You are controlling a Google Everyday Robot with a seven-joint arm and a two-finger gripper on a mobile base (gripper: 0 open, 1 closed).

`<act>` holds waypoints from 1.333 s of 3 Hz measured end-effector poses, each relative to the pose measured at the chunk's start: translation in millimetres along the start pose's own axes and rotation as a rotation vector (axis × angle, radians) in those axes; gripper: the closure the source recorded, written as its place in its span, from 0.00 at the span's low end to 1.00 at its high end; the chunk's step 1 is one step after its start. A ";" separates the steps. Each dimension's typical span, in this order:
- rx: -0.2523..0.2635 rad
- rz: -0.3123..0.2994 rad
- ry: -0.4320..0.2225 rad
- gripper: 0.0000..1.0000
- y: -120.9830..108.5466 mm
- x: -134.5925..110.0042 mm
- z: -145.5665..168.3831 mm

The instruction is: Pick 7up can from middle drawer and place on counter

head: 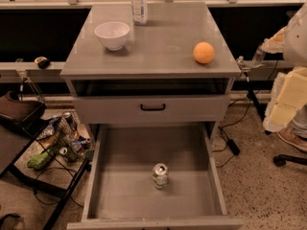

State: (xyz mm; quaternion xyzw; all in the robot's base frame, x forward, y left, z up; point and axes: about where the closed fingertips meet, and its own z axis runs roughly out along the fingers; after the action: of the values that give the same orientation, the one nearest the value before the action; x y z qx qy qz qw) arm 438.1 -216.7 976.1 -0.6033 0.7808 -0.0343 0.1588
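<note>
Camera view: the 7up can (160,175) stands upright (shiny top up, long axis vertical) on the floor of the open middle drawer (120,195). From the can, the gripper (247,63) sits well up and right, beside the counter (158,51) edge. It is open.

1. 7up can (160,175): pale silvery body, green markings, shiny silver top.
2. middle drawer (120,195): plain flat grey on floor and side walls.
3. counter (158,49): smooth grey with a slight gloss.
4. drawer front (196,110): same grey, with a black handle (152,108).
5. bowl (112,35): white. round fruit (204,52): solid orange. bottle (139,4): clear plastic, pale label.
6. gripper (282,110): cream-yellow, at the right edge of the view beside the cabinet, under a white arm section.
7. floor (259,186): beige with fine dark speckle, black cables across it.
</note>
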 end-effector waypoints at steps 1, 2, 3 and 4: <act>0.000 0.000 0.000 0.00 0.0 0.0 0.0; 0.007 0.029 -0.024 0.00 3.0 3.7 0.3; -0.053 0.114 -0.125 0.00 24.0 21.2 47.6; -0.147 0.187 -0.299 0.00 64.6 40.0 129.0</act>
State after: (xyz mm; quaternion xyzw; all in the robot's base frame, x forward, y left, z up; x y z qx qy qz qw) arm 406.5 -219.5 829.8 -0.5366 0.8015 0.1276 0.2311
